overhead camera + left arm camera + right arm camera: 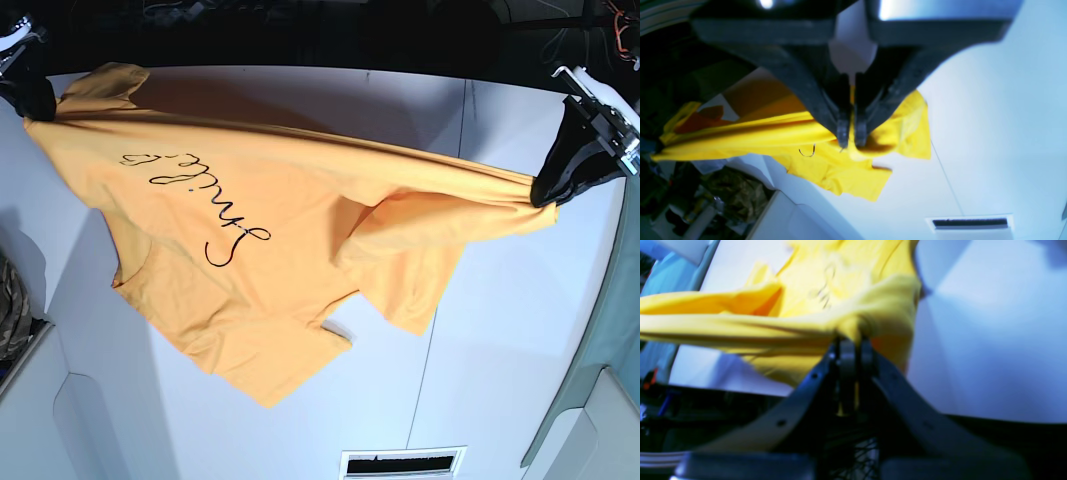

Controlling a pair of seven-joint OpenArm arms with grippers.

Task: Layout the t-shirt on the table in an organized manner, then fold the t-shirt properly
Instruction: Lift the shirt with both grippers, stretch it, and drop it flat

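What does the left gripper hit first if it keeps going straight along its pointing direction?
The left gripper, shut on the t-shirt, points down at the table. Past the pinched cloth, probably bare tabletop; depth unclear.

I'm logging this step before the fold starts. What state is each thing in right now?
t-shirt: pulled taut between both grippers along one edge, lettering side up, the rest hanging onto the table, not yet flat or folded.
left gripper: shut on the t-shirt, pinching a bunch of cloth.
right gripper: shut on the t-shirt, cloth gathered at its tips.
table: white top, partly covered by the shirt.
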